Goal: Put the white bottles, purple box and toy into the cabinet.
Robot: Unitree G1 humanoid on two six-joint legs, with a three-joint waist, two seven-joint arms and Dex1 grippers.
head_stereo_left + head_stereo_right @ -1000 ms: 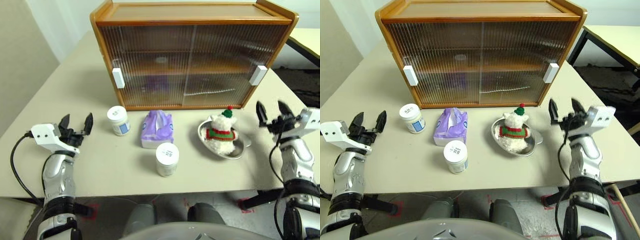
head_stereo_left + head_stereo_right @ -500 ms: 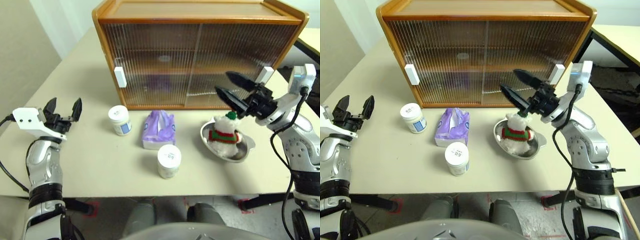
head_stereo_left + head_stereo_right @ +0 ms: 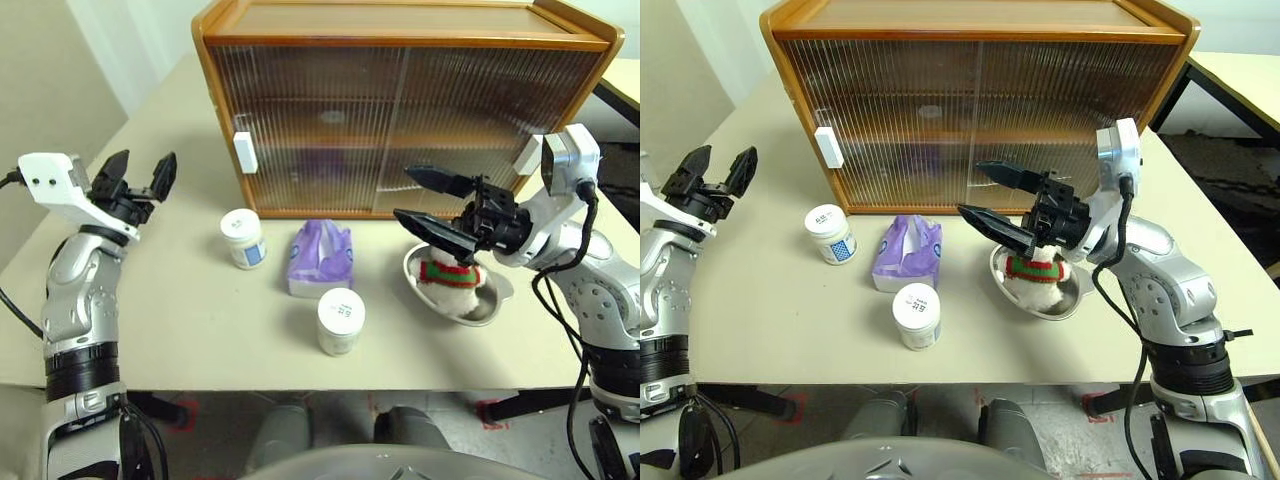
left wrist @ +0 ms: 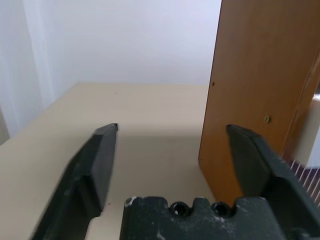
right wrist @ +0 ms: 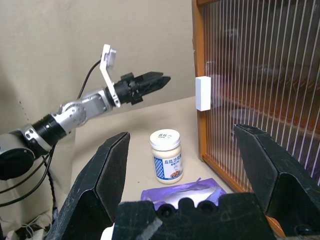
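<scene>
1. The left gripper [image 3: 138,176] hangs above the table's [image 3: 180,330] left side with its two black fingers spread and nothing between them. In the left wrist view it looks past the cabinet's [image 3: 400,30] plain wooden side panel, so it sits left of the cabinet, not in front of the doors.
2. The left sliding door's white handle [image 3: 243,153] is the nearest cabinet part to that gripper — it lies to the gripper's right and a little further back. Both ribbed doors look closed, so my guess is that a door must slide before anything goes in, and the left arm is the nearer one for this handle.
3. The first white bottle [image 3: 244,238] stands in front of the left door, near that arm.
4. The purple box [image 3: 322,258] lies mid-table just in front of the cabinet, its long axis running front to back; the second white bottle [image 3: 341,320] stands in front of it, nearer the table's front edge.
5. The right gripper [image 3: 428,200] points leftward across the table with its jaws wide apart and empty.
6. The toy [image 3: 449,274] sits in a steel bowl [image 3: 493,296] directly under that gripper's wrist — the right arm is plainly the closer one to it, and would need to tip downward to reach it.
</scene>
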